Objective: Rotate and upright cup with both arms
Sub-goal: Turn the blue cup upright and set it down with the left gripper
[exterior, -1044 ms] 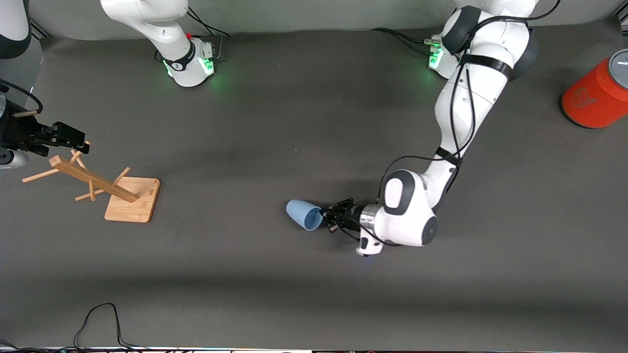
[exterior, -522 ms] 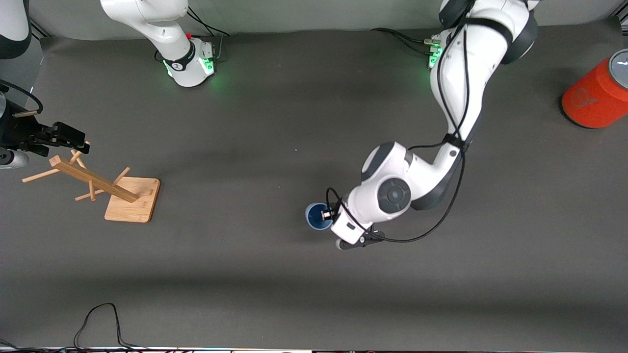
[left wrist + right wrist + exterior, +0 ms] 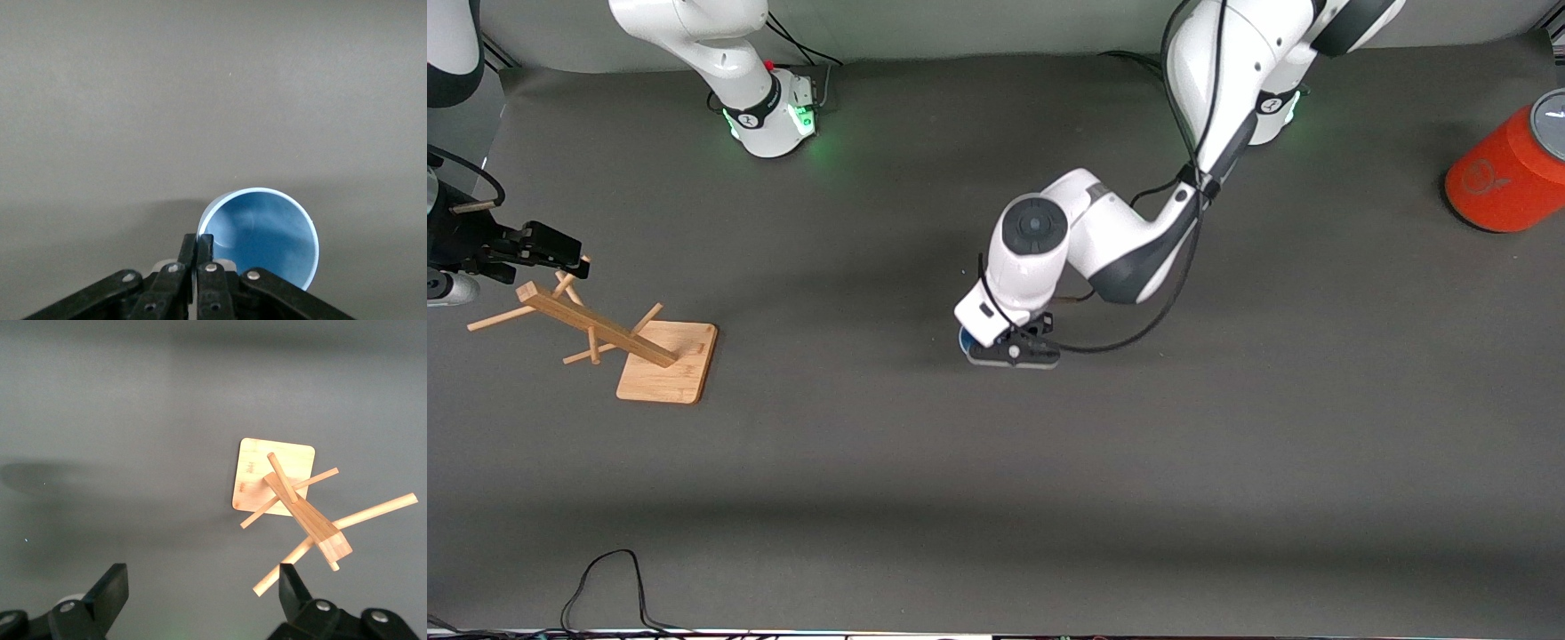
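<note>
So the cup (image 3: 263, 233) is pinched right at its rim by the left gripper (image 3: 197, 245). In the left wrist view the two fingers (image 3: 189, 248) are seen squeezed tight together on the wall of the cup, one inside and one outside, at about the 8 o'clock spot of the rim. The mouth of the cup is turned up toward that camera and the blue inside is seen clearly. Whether its base is actually resting on the table can't be told.

From the front view only a small sliver of the cup (image 3: 966, 340) is seen, since it's mostly covered by the left gripper (image 3: 1014, 351) and wrist. It's held at about the middle of the table (image 3: 1227, 462), and the left arm (image 3: 1120, 240) is bent down over it from its base at the 1 o'clock corner of that view.

The right gripper (image 3: 203, 603) is spread wide with nothing held between its fingers. It's hung over the right arm's end of the table, just above a wooden rack (image 3: 618, 342), which is seen below it in the right wrist view (image 3: 293, 500).

An orange canister (image 3: 1507, 173) with a grey top is parked at the left arm's end of the table, well apart from the cup. A black cable (image 3: 605, 582) is looped at the edge nearest the front camera.
</note>
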